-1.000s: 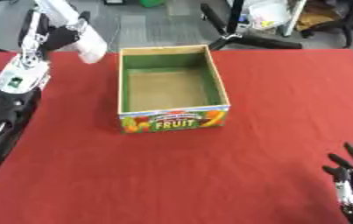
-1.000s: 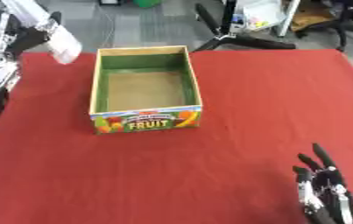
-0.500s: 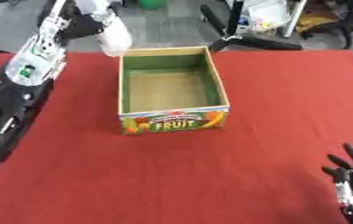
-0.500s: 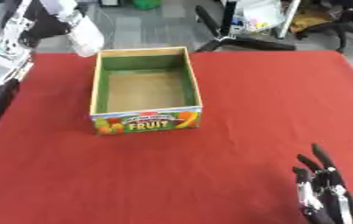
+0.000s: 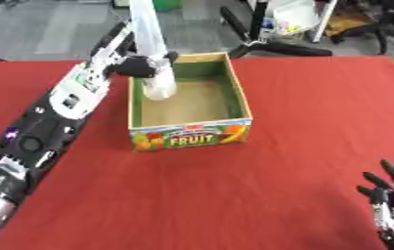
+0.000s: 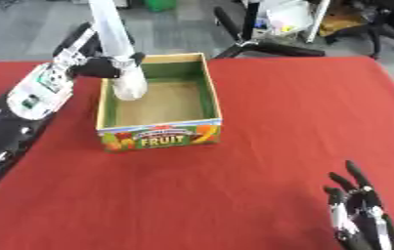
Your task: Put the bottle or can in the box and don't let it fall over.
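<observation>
Holding: the left hand (image 5: 138, 67) has its fingers curled round a clear bottle (image 5: 151, 44), gripping it at about mid-height.
Bottle: tall and pale, tilted a little with its top leaning away from the box; its lower end hangs inside the box's left rear corner, above the floor or close to it — whether it touches cannot be told.
Box: an open cardboard box (image 5: 237, 95) with green inner walls and a brown floor, the word FRUIT printed on its near face; it sits on the red table (image 5: 319, 112).
Left arm: black and silver, stretching from the lower left edge up to the box's left wall.
Right hand: the right hand (image 6: 358, 215) hovers near the lower right corner, fingers straight and spread, pointing up, well apart from the box.
</observation>
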Tool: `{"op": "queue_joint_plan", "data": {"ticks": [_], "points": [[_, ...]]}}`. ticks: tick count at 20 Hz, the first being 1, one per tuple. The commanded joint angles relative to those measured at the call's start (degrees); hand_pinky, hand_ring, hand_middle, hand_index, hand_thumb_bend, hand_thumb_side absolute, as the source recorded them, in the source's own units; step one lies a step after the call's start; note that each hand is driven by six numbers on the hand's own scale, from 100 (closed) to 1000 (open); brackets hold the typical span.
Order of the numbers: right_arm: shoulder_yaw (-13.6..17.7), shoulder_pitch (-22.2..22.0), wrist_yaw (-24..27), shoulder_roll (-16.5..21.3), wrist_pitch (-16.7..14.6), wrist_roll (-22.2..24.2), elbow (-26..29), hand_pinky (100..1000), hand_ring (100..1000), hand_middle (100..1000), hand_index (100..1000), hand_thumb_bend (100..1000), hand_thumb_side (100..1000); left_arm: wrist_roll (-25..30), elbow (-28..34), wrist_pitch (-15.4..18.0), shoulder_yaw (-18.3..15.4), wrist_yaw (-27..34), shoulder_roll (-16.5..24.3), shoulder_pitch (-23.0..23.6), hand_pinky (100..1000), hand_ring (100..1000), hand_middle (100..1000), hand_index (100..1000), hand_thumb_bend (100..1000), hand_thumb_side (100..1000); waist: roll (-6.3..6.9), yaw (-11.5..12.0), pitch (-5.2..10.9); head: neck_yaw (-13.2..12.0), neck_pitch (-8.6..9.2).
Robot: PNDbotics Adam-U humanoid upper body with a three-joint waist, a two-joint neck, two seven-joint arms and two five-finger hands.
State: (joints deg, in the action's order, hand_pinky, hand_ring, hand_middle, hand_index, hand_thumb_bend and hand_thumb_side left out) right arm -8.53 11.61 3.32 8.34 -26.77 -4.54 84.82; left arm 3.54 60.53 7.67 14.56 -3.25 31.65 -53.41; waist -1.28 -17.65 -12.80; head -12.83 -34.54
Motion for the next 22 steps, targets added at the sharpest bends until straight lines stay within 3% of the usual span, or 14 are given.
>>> {"op": "queue_joint_plan", "data": {"ticks": [1,3,4,5,7,8,11,14,22], "points": [[0.1,0.7,0.3,0.5,-0.2,0.2,0.9,798,893,1000,949,100,470,-0.4,-0.5,0.9,0.0,-2.9,0.0,-0.6,364,1000,386,455,100,100,-0.1,-0.1,1.14,0.3,0.75],[0.1,0.7,0.3,0.5,-0.2,0.2,0.9,798,893,1000,949,100,470,-0.3,-1.0,1.4,0.1,-4.0,-0.2,0.0,500,1000,474,533,141,100,-0.11,0.0,1.14,0.4,0.78],[0.1,0.7,0.3,0.5,-0.2,0.2,0.9,798,893,1000,949,100,470,-0.2,-1.2,1.6,0.1,-4.4,-0.3,0.4,573,1000,518,565,239,100,-0.12,0.0,1.13,0.4,0.81],[0.1,0.7,0.3,0.5,-0.2,0.2,0.9,798,893,1000,949,100,470,-0.1,-1.3,1.9,0.1,-4.5,-0.3,0.8,614,1000,546,588,271,100,-0.13,0.0,1.13,0.4,0.82],[0.2,0.7,0.3,0.5,-0.3,0.2,0.9,798,893,1000,949,100,470,-0.4,-1.3,2.5,-0.1,-4.5,-0.1,1.6,673,1000,616,636,490,100,-0.16,0.1,1.15,0.5,0.82],[0.3,0.7,0.3,0.5,-0.3,0.1,1.0,798,893,1000,949,100,470,-0.8,-1.1,2.8,-0.3,-4.4,0.0,2.1,698,1000,683,674,598,153,-0.17,0.1,1.16,0.6,0.83],[0.3,0.7,0.2,0.6,-0.3,0.1,0.9,798,893,1000,949,100,470,-2.4,-0.6,3.4,-0.8,-3.8,0.5,3.5,750,1000,803,728,754,274,-0.14,0.4,1.21,0.8,0.8],[0.3,0.6,0.2,0.6,-0.3,0.1,0.9,799,893,1000,949,100,470,-3.6,0.3,3.9,-1.0,-3.2,0.9,4.6,790,1000,897,783,867,365,-0.19,0.6,1.26,0.8,0.81],[0.4,0.3,0.1,0.7,-0.2,0.0,1.0,799,893,1000,949,100,470,-2.6,3.8,4.0,-0.4,-3.7,1.6,7.1,824,1000,960,841,974,459,-0.37,1.0,1.48,0.8,0.72]]}}
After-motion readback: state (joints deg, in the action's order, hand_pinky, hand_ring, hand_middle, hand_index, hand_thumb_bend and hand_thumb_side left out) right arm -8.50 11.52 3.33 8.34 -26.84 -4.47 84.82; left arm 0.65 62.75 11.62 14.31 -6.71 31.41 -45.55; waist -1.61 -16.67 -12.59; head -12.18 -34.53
